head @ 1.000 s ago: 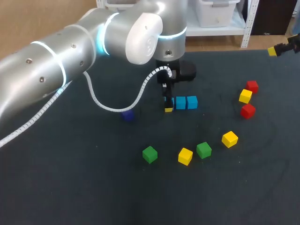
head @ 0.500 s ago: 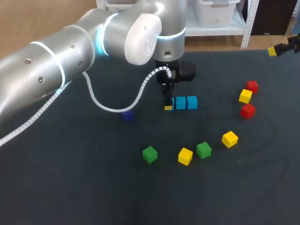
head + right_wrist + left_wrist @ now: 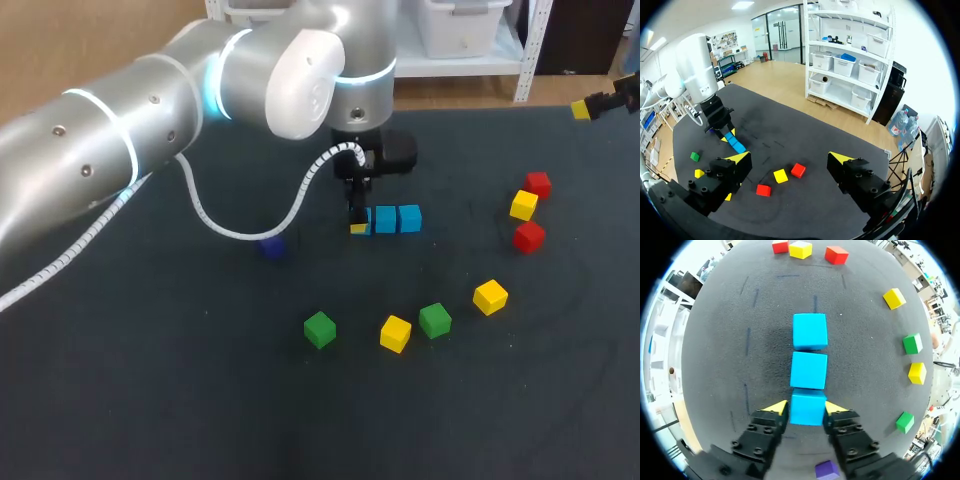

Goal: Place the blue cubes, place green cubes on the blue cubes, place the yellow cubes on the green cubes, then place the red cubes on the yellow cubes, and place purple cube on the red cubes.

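Dark table (image 3: 150, 400), left claw (image 3: 806, 408) clamped on end blue cube (image 3: 807, 411), right claw (image 3: 790, 159) gaping.

The table (image 3: 150, 400) is lit brightly and evenly from overhead, and no glare is thrown back by its dark mat. Broad white highlights are laid on the silver shell of the left arm (image 3: 100, 150), and its joint rings are seen glowing pale blue. A soft shadow is cast beneath that arm, and the purple cube (image 3: 272, 246) is dimmed within it. In the left wrist view a diffuse shadow is spread over the mat beside the blue cubes (image 3: 810, 331). The nearest blue cube (image 3: 807, 409) is lit on top as brightly as the others. Only a short, faint shadow is cast by the green cube (image 3: 319, 328).
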{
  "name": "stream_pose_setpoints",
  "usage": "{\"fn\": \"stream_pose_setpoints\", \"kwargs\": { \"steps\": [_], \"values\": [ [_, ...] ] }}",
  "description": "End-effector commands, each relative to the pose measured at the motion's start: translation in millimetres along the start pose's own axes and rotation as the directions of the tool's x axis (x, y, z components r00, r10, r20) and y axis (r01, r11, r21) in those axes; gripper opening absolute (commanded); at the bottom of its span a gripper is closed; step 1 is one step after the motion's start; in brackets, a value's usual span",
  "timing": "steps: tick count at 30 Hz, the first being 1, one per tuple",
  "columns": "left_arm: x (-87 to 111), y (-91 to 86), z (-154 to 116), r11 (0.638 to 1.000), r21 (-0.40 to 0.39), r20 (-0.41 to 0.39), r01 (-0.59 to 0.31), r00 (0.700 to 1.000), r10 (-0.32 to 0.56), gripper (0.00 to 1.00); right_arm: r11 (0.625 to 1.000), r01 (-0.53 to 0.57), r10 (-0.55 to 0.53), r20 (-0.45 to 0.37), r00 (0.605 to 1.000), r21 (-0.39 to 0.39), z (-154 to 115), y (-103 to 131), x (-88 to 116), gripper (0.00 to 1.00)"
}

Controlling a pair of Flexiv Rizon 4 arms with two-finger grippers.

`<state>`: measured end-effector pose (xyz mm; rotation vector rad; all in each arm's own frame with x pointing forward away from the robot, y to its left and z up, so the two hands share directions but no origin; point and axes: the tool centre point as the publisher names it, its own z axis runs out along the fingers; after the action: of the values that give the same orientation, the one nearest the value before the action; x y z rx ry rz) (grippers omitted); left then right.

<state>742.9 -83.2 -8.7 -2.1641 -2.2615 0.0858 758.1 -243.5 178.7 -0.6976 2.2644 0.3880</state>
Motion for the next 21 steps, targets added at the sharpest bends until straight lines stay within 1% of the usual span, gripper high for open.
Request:
{"fn": "stream_pose_setpoints", "kwargs": {
  "steps": [1,9,13,14,15,16,21],
  "values": [
    [1.8,-1.5,0.5,1.000,-0.003,0.002,-0.001,1.000,0.001,0.39,1.000,0.000,0.000,-0.001,1.000,0.002,0.2,0.0,-0.1,1.00],
    [1.7,-1.6,0.5,1.000,-0.002,0.003,-0.001,1.000,0.001,0.40,1.000,0.000,0.000,-0.001,1.000,0.002,0.2,0.0,-0.1,1.00],
    [1.8,-1.7,0.7,1.000,-0.002,0.001,0.001,1.000,-0.001,0.38,1.000,0.000,0.000,-0.001,1.000,0.002,0.2,0.0,-0.1,1.00],
    [1.8,-1.7,0.8,1.000,-0.001,0.001,0.001,1.000,-0.001,0.42,1.000,0.000,0.000,-0.001,1.000,0.002,0.2,0.0,-0.1,1.00],
    [1.8,-1.8,0.8,1.000,-0.001,0.000,0.001,1.000,-0.001,0.76,1.000,0.000,0.000,-0.001,1.000,0.002,0.2,0.0,-0.1,1.00],
    [1.8,-1.8,0.8,1.000,0.000,0.000,0.000,1.000,0.000,1.00,1.000,0.000,0.000,-0.001,1.000,0.002,0.2,0.0,-0.1,1.00],
    [1.7,-2.5,1.2,1.000,0.002,-0.001,0.000,1.000,0.000,1.00,1.000,0.000,0.000,-0.001,1.000,0.002,0.2,0.0,-0.1,1.00]
  ]
}}
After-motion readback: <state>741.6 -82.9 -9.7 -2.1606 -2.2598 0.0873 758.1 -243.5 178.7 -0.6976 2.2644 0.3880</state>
